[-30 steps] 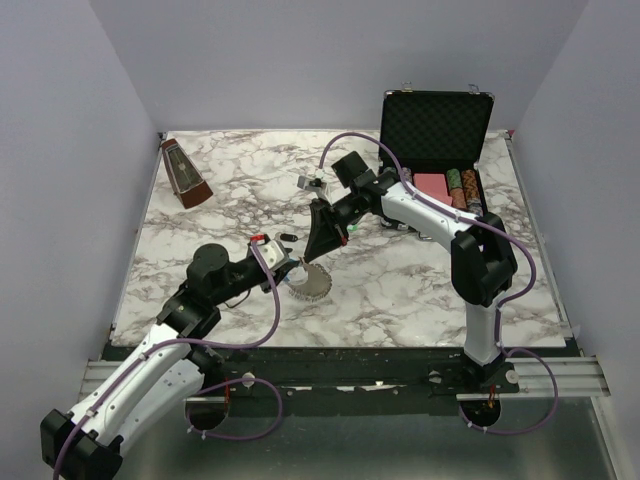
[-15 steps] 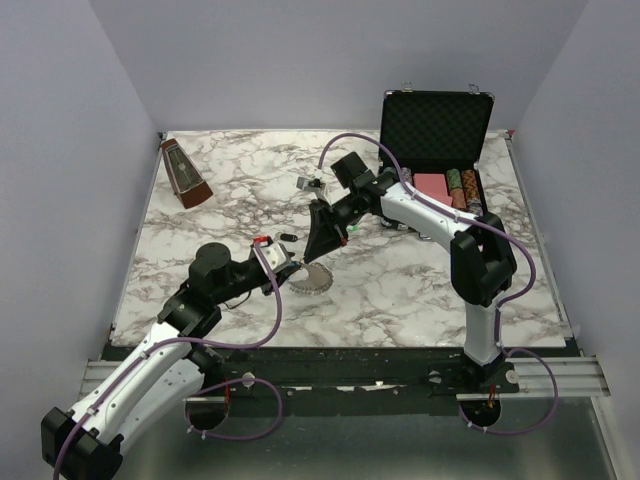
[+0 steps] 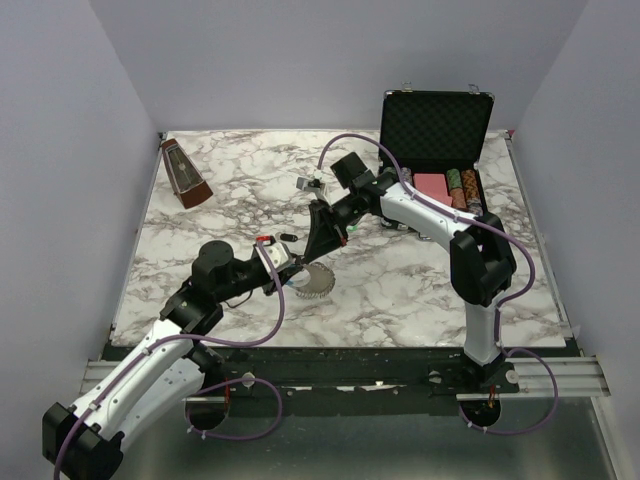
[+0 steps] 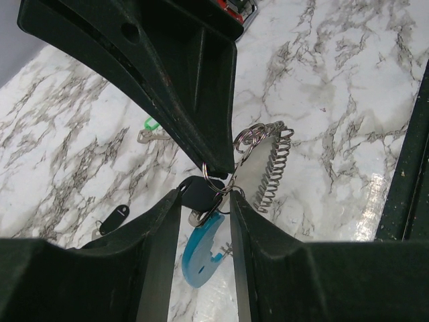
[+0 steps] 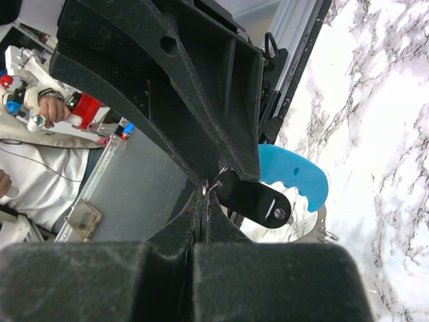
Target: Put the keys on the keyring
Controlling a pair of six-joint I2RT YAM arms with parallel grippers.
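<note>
Plainly the keyring point(image 4: 268, 168) is light, springy and slippery, with coils loose enough to swing, so I judge its stiff blue section the surest place to hold. The left gripper point(image 4: 206, 196) is clamped there, holding it over the marble table point(image 4: 322, 80). Against the keyring, the right gripper point(image 5: 203, 192) is pinched together on a small ring point(image 4: 214, 176) (a black key point(image 5: 255, 198) hangs by it). Beyond the keyring lies a green key point(image 4: 151, 124) and, farther off, an open case point(image 3: 435, 125).

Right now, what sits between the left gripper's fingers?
The left wrist view shows the head of a black key and the blue section of the keyring between the fingers of the left gripper. The right gripper pinches the key's small ring near their tips.
</note>
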